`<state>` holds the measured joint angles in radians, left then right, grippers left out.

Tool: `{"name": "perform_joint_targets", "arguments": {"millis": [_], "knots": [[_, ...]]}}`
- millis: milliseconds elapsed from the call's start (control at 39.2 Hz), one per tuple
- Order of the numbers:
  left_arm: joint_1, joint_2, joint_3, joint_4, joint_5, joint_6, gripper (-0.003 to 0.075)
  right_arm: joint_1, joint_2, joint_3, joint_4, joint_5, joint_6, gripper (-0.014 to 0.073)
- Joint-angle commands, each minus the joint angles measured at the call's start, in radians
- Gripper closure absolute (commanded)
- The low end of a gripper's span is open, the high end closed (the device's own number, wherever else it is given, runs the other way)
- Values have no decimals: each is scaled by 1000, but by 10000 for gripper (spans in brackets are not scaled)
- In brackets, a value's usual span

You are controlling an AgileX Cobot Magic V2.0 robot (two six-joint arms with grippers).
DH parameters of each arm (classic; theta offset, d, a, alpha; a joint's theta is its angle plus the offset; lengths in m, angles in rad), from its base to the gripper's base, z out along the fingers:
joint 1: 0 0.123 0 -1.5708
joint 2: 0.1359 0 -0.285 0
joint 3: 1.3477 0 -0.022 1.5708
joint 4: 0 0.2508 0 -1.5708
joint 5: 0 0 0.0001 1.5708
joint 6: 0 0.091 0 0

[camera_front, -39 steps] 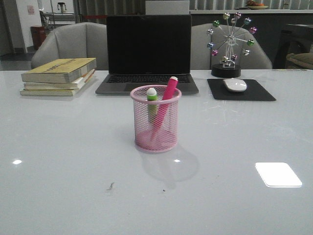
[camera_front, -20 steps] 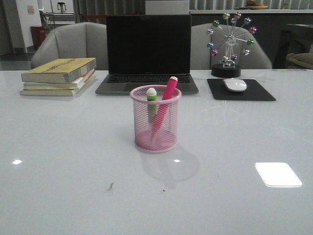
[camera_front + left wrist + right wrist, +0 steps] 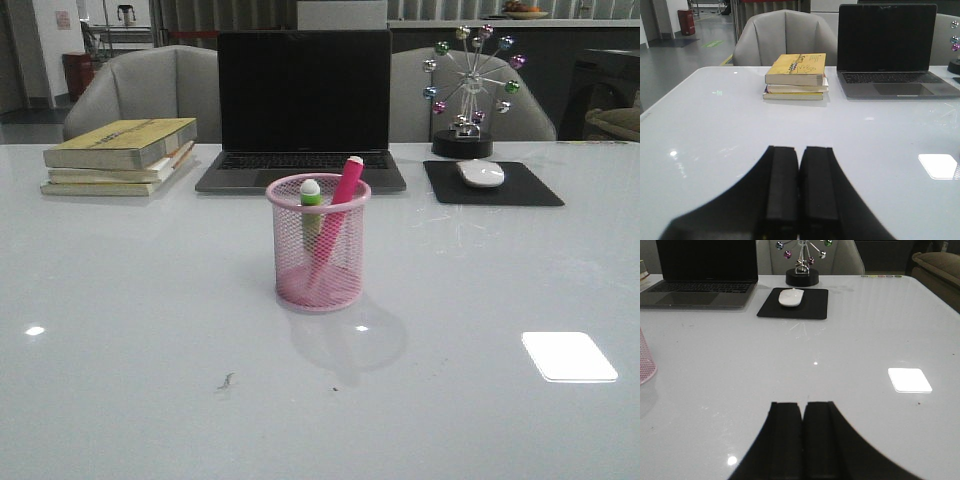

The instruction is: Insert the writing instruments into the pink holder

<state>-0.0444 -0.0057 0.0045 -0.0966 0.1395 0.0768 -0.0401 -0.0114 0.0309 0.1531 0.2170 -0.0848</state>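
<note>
Green highlighter (image 3: 311, 203) & pink highlighter (image 3: 340, 212) are seen standing, caps up, inside pink mesh holder (image 3: 320, 282) mid-table, in front of laptop (image 3: 303, 105). Left gripper (image 3: 799, 187) and right gripper (image 3: 802, 440) are pictured w/ jaws closed, empty.

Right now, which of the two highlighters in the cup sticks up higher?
The hot pink highlighter: it leans right and clears the pink holder's rim well, while the green highlighter stands lower, only its cap and a green band above the rim.

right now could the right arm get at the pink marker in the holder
Probably yes. The pink marker leans against the rim of the pink holder with its cap sticking out above it, and bare table lies around the cup. The right gripper is shut and empty, so it must open first.
</note>
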Motion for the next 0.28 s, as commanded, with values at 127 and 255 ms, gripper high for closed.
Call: {"name": "perform_joint_targets", "arguments": {"millis": [127,255], "knots": [[-1,-24,5,-11,-75,-12,629,-3,-12,1,0,-80,-4,538],[-1,-24,5,-11,-75,-12,629,-3,-12,1,0,-80,-4,538]]}}
